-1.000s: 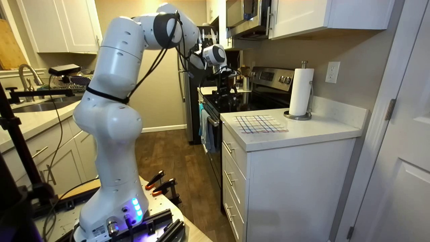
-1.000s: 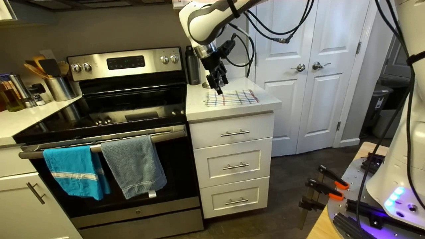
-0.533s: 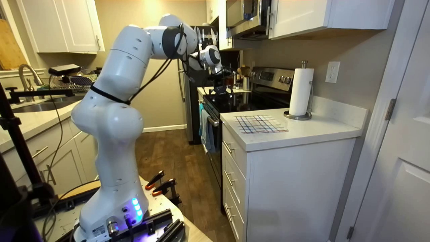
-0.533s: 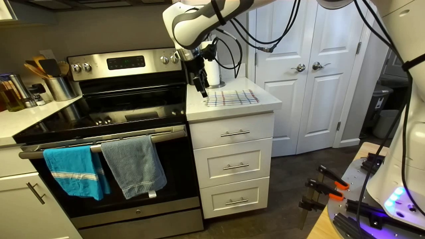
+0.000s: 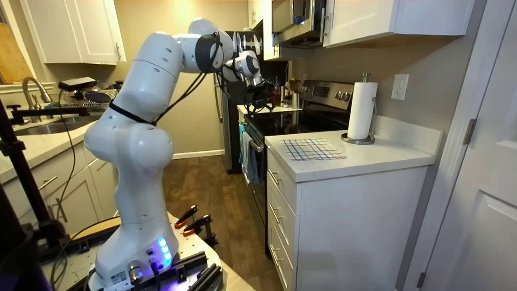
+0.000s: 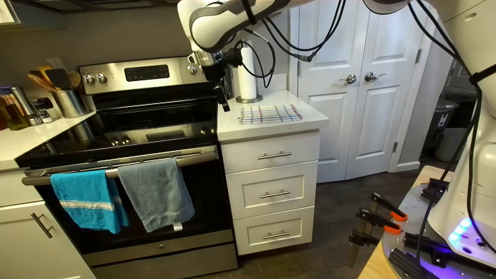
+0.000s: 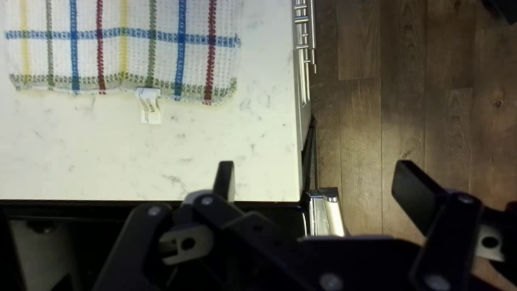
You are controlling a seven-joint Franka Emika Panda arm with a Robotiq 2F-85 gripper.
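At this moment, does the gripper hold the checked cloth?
No, in the wrist view the gripper stands open and the checked cloth lies apart from it on the white counter.

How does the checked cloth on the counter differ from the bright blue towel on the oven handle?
The checked cloth lies spread out on the counter, while the bright blue towel hangs over the oven handle. The checked cloth is white with crossing coloured lines; the bright blue towel is nearly all one colour, with a pale band across it. Both are fabric, and the open fingers hold neither.
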